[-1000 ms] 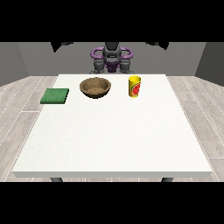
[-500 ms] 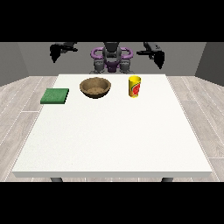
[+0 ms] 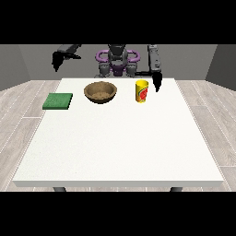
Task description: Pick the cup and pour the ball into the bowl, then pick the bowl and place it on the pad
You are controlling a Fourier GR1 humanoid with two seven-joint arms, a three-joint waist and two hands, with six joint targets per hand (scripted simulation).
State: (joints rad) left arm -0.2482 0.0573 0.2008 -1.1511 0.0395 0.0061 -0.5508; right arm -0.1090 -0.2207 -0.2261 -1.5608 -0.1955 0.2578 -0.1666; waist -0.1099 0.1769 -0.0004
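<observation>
Yellow cup [image 3: 142, 91] upright on tabletop [image 3: 120, 143], far side, right of centre. Wooden bowl [image 3: 100, 91] just left of it; green pad [image 3: 58, 101] further left. Hand at view's right [image 3: 157, 81] hangs just right of cup, pointing down, holding nothing — fingers too small to tell how far open. Hand at view's left [image 3: 57, 59] raised beyond table, idle, fingers unreadable. Step judged: reach for cup. Approach from side, wrap mid-body, keep cup upright — ball not visible.
</observation>
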